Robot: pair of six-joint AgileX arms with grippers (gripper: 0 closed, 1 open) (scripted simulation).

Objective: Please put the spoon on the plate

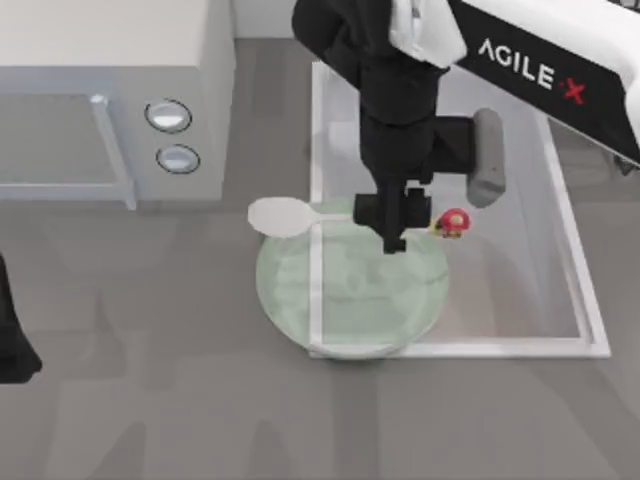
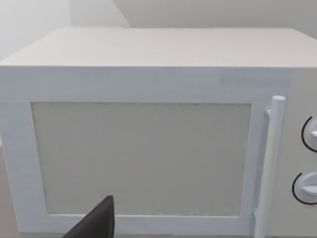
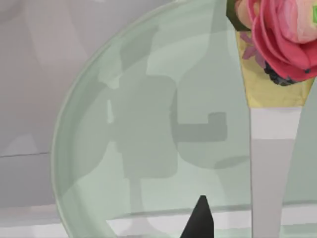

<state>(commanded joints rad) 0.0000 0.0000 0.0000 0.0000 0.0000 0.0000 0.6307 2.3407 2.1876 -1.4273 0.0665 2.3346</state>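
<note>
The white spoon (image 1: 285, 216) hangs level over the far part of the pale green plate (image 1: 340, 300), its oval bowl jutting past the plate's far left rim and its red-and-yellow ornament (image 1: 452, 224) pointing right. My right gripper (image 1: 397, 232) is shut on the thin handle between bowl and ornament. In the right wrist view the spoon's handle (image 3: 270, 148) and ornament (image 3: 282, 39) sit close above the plate (image 3: 99, 124), where the gripper casts a shadow. My left arm (image 1: 10, 345) is parked at the table's left edge.
A white microwave (image 1: 110, 90) stands at the back left, its door (image 2: 143, 158) facing the left wrist camera. The plate overlaps the front left corner of a white rectangular sink basin (image 1: 580, 300) on the right. Grey tabletop lies in front.
</note>
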